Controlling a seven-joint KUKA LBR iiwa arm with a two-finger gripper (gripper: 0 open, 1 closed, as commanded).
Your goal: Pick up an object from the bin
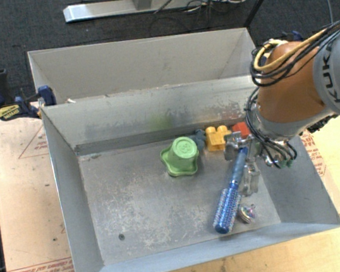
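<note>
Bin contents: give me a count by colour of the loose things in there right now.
Green: 1, lobed cup
Yellow: 1, block
Red: 1, half-hidden chunk
Blue: 1, long sparkly stick
Silver: 1, small piece
Total: 5; a bluish bit behind the cup is unclear.

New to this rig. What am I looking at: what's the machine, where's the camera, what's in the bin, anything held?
One camera looks down into a grey metal bin from above, slightly sideways. The orange-covered thing at right is a robot arm; its hand is low in the bin's right part, beside a blue glittery stick. Whether it grips that I cannot tell. By the back wall lie a green cup-like object, a yellow block and something red.
</note>
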